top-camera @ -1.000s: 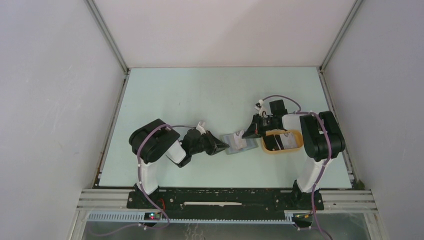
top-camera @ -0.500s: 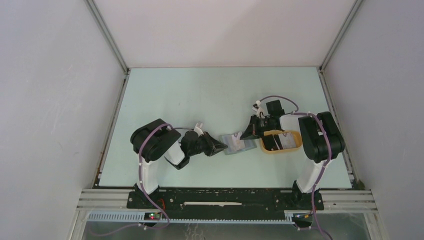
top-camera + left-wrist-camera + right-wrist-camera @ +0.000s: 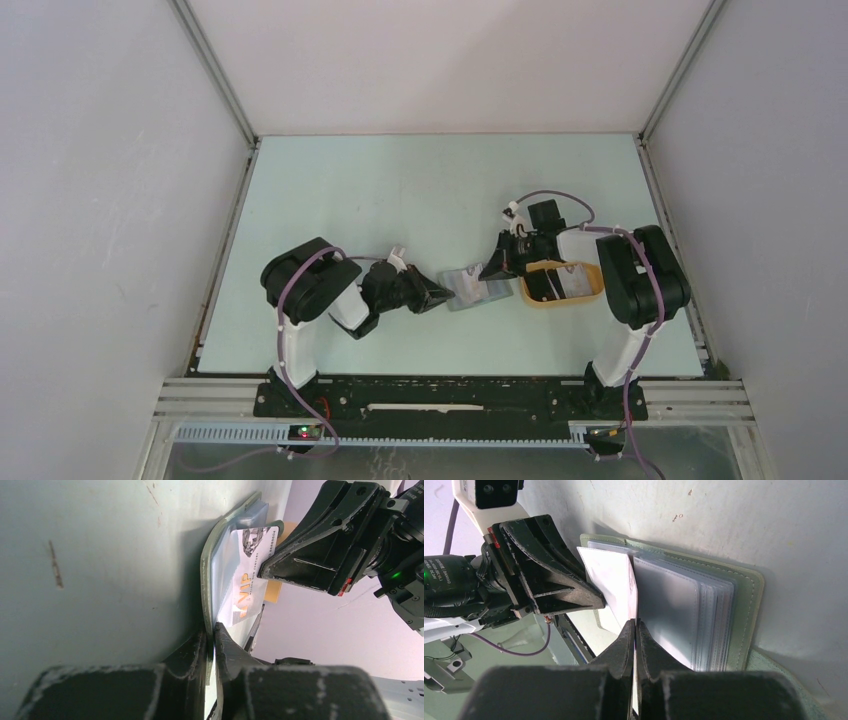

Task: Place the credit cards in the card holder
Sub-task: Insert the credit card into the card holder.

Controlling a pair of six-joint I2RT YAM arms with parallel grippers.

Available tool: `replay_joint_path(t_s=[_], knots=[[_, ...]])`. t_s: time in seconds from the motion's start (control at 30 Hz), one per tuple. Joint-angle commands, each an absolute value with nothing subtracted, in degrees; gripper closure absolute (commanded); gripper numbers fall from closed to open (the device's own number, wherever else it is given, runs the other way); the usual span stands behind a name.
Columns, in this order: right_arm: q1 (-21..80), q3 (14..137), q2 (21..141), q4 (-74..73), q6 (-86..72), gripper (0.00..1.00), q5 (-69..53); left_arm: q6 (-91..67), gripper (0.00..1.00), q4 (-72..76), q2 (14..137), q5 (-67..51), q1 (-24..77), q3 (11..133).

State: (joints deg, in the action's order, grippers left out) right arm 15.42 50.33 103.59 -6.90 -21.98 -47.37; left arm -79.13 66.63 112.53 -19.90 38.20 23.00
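The grey-green card holder [image 3: 468, 291] lies open on the table, its pale slots [image 3: 684, 610] facing up. My left gripper [image 3: 438, 296] is shut on its left edge [image 3: 211, 630]. A white credit card [image 3: 610, 577] with orange "VIP" print [image 3: 246, 580] stands on edge over the holder's left half. My right gripper [image 3: 635, 623] is shut on that card, over the holder [image 3: 496, 268]. More credit cards [image 3: 572, 282] lie in the tan tray.
The tan-yellow oval tray [image 3: 590, 297] sits directly right of the card holder, under the right wrist. Both arms meet over the table's near middle, their fingertips close together. White walls and a metal frame enclose the table.
My right gripper has shifted a little left and toward the card holder, bringing the white card with it. The left gripper keeps its hold and has barely moved.
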Motion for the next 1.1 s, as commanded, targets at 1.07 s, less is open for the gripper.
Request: replay_joint_path(t_s=[1.07], knots=[[23.56,58.77,106.58,-19.31,-12.65,0.79,-38.19,-78.63,0.78,63.48,111.60,-19.95,37.75,23.56]])
